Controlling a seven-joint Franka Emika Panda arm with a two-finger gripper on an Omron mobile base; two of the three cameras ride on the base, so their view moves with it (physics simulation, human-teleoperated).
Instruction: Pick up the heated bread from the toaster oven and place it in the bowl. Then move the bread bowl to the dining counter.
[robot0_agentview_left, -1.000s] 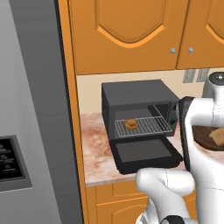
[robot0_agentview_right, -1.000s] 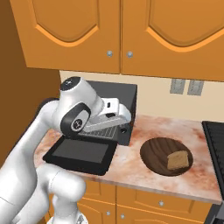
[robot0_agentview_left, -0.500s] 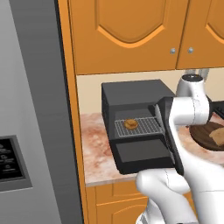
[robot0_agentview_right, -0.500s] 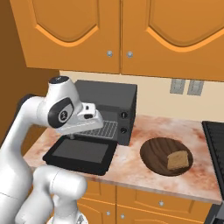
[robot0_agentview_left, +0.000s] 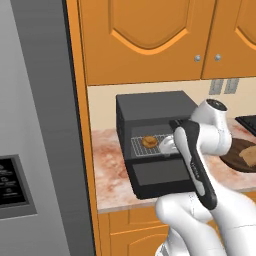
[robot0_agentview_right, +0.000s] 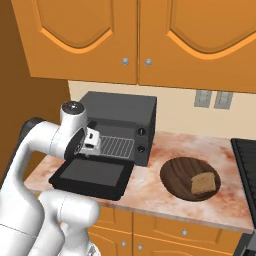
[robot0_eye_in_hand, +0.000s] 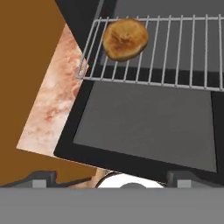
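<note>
The black toaster oven (robot0_agentview_left: 150, 107) (robot0_agentview_right: 122, 109) stands on the marbled worktop with its door (robot0_eye_in_hand: 144, 127) dropped flat. On the left part of its wire rack (robot0_eye_in_hand: 175, 57) lies the heated bread (robot0_eye_in_hand: 125, 38) (robot0_agentview_left: 148, 142), a small round golden-brown bun. My gripper (robot0_eye_in_hand: 113, 179) (robot0_agentview_left: 167, 146) (robot0_agentview_right: 90, 150) hovers over the door in front of the rack, open and holding nothing, a short way from the bun. The dark wooden bowl (robot0_agentview_right: 180, 175) (robot0_agentview_left: 235, 159) sits to the right of the oven.
A flat tan slice (robot0_agentview_right: 205, 183) lies in the bowl. A grey fridge (robot0_agentview_left: 30, 150) walls off the left. Orange wall cupboards (robot0_agentview_right: 140, 35) hang above the oven. A dark stove edge (robot0_agentview_right: 247, 165) borders the right. My own forearm (robot0_agentview_left: 197, 170) crosses in front of the oven.
My arm has swung left from beside the oven to its open mouth, bringing the hand down over the door. Bread, bowl and slice have stayed put.
</note>
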